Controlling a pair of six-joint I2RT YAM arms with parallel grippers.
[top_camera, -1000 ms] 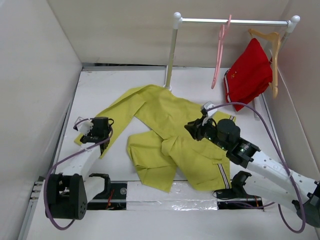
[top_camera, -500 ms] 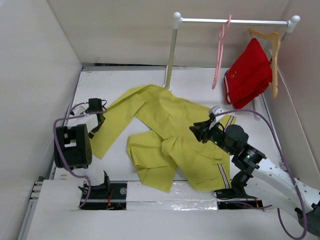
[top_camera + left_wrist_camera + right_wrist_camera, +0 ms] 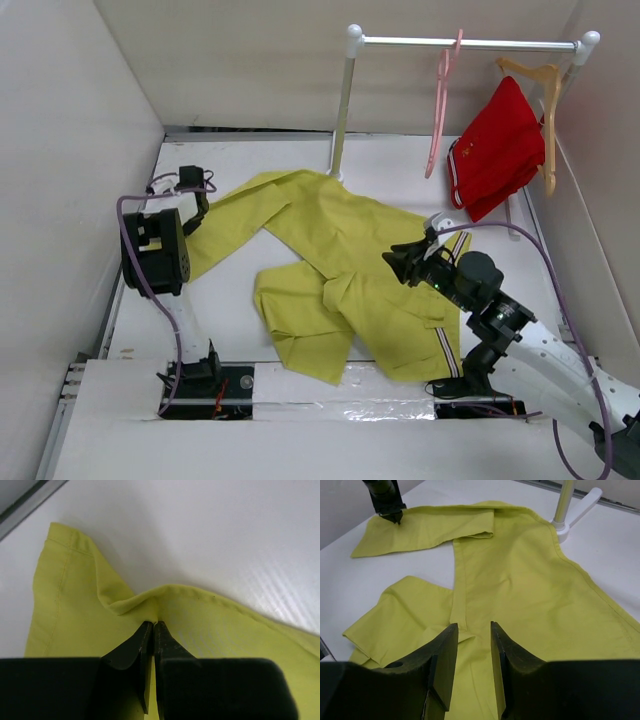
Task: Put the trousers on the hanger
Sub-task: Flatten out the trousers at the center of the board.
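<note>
One table carries everything; the trousers lie spread flat across its middle, one leg running out to the far left, the striped waistband at the near right; none of the cloth is off the surface yet.

Behind them stands the rail; the red garment hangs at its right end; the hanger hangs bare on the rail just left of it, well apart from the trousers.

What has changed in the last second is on the left; the left gripper has swung from the near-left side, jaws wide, out to the far end of that leg, and its jaws are now pressed together on a raised ridge of yellow cloth at the leg's edge; the leg end has drawn in a little with it.

The right gripper has barely shifted; it hovers over the middle of the trousers, jaws part spread, with nothing between them.

So, by my judgement, the first hold is just made; lifting and a second grip remain before anything reaches the hanger.
</note>
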